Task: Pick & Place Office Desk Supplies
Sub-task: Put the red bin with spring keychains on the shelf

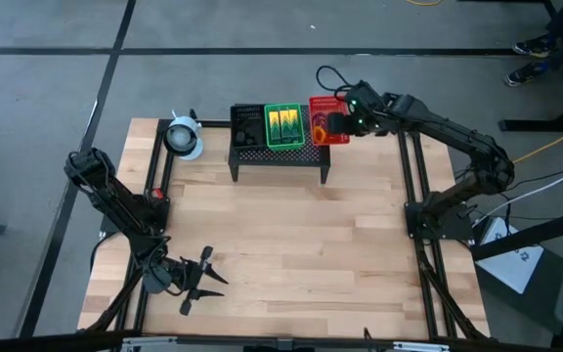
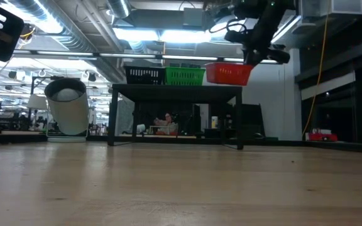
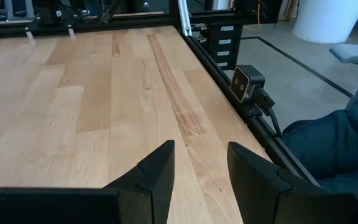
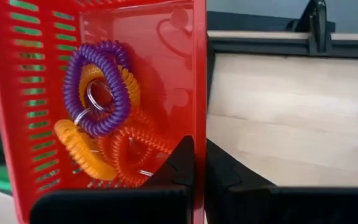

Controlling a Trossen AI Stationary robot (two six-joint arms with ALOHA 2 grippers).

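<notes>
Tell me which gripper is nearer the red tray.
Right. The right gripper is shut on the wall of the red tray at the right end of the black mesh stand. The left gripper hangs open over the table's opposite near-left corner.

Three trays (image 1: 283,126) sit side by side on the mesh stand (image 1: 278,154) at the table's (image 1: 291,244) far edge; the roll (image 1: 184,138) stands left of it; loops (image 4: 104,118) lie in the rightmost tray.

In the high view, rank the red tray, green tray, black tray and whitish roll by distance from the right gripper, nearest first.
1. Red tray, its wall pinched by the right gripper.
2. Green tray, middle of the stand.
3. Black tray, stand's left end.
4. Whitish roll, far left.
</notes>
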